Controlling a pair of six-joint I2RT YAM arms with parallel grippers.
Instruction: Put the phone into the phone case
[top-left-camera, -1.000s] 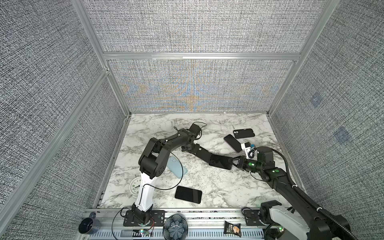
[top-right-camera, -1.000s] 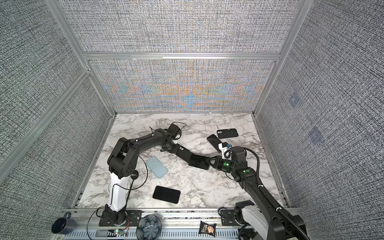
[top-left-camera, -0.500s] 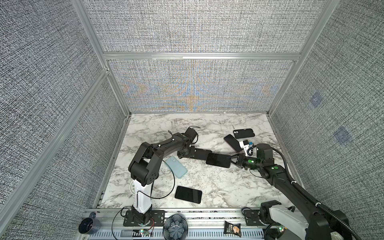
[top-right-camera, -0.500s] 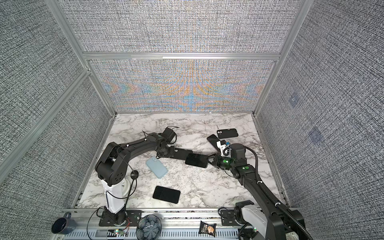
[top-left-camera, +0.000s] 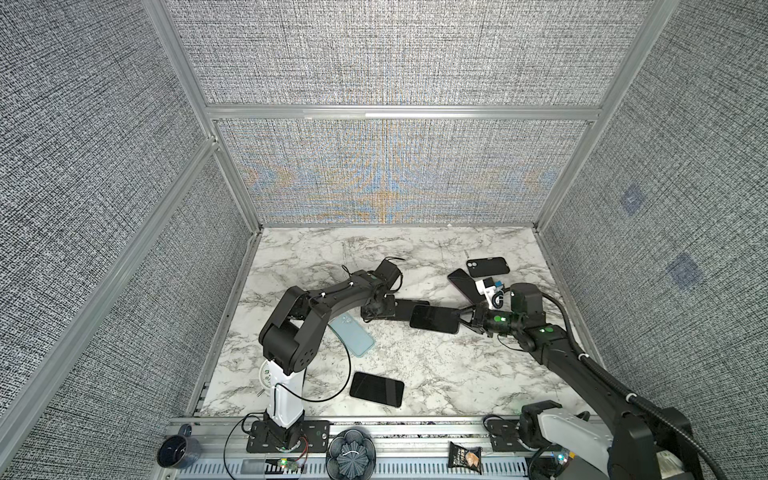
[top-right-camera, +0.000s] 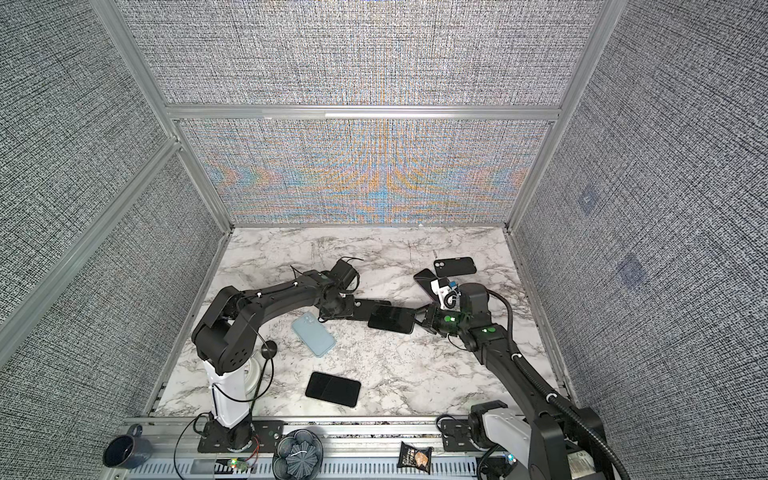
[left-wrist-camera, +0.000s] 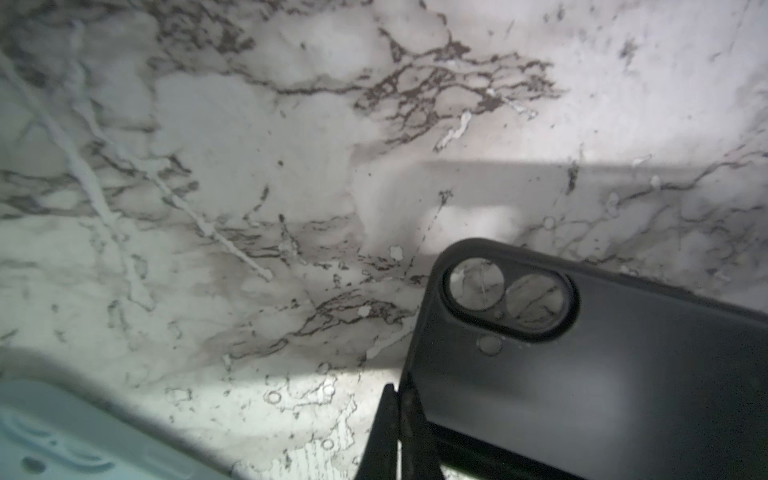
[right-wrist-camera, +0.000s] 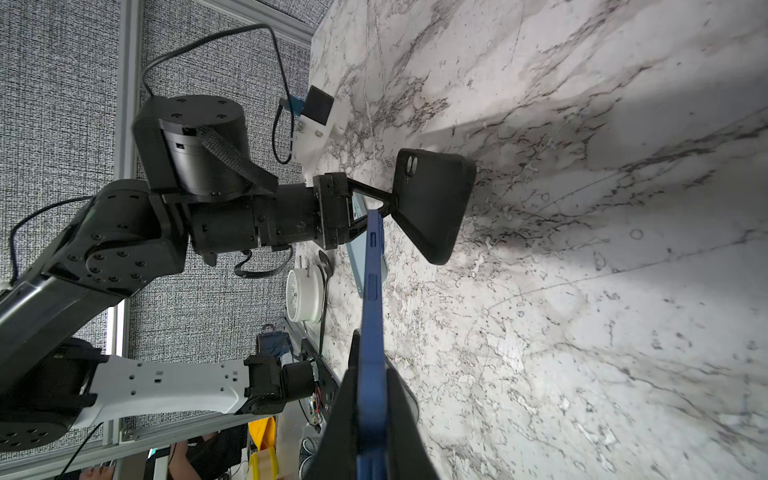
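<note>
The empty black phone case (top-left-camera: 405, 308) (top-right-camera: 365, 307) hangs just above the marble, and my left gripper (top-left-camera: 384, 311) (left-wrist-camera: 398, 419) is shut on its edge. Marble shows through its camera cut-out (left-wrist-camera: 509, 301). My right gripper (top-left-camera: 464, 320) (right-wrist-camera: 372, 399) is shut on the phone (top-left-camera: 434, 319) (top-right-camera: 390, 318), which has a blue rim (right-wrist-camera: 371, 299) and a dark screen. In both top views the phone's far end overlaps the case. In the right wrist view the phone's tip sits close beside the case (right-wrist-camera: 432, 203); I cannot tell whether they touch.
A light blue case (top-left-camera: 352, 336) (left-wrist-camera: 62, 432) lies under the left arm. A black phone (top-left-camera: 376, 388) lies near the front edge. Another black case (top-left-camera: 487, 267) and a dark phone (top-left-camera: 460, 283) lie at the back right. A white timer (top-left-camera: 266, 370) stands by the left arm's base.
My left arm has turned the case a little. The right gripper has risen slightly with the phone. Both grips have stayed shut.
</note>
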